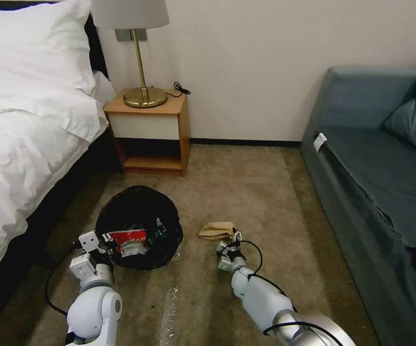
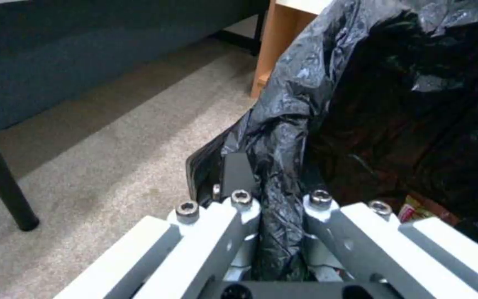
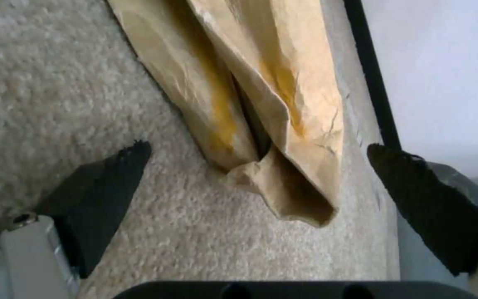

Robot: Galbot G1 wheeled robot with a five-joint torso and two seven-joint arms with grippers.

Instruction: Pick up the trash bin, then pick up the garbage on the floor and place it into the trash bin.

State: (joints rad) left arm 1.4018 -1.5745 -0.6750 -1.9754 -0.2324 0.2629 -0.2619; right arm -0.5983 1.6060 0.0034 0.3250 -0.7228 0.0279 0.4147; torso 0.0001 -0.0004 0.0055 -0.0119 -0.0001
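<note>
No brand name or label text was legible on any item. The trash bin (image 1: 139, 226) sat on the carpet (image 1: 246, 192) at lower left of centre in the head view, its black liner folded over the rim. Inside it lay a red snack packet (image 1: 128, 239) with white markings too small to read. The left gripper (image 1: 106, 244) was at the bin's near rim; in the left wrist view its jaws were closed tight on a fold of the black liner (image 2: 283, 158).

The crumpled tan paper bag (image 1: 216, 230) lay on the carpet just right of the bin, near the frame's centre. The right gripper (image 1: 229, 245) was directly below it in the head view. In the right wrist view its black fingertips (image 3: 112, 178) were spread wide on either side of the bag's near end (image 3: 261, 124), holding nothing.

A strip of clear plastic film (image 1: 169, 307) lay on the carpet at lower centre. A wooden nightstand (image 1: 150, 129) carrying a brass lamp (image 1: 143, 62) stood at upper centre, a white-sheeted bed (image 1: 25, 120) occupied the left and a blue sofa (image 1: 376, 158) the right.
</note>
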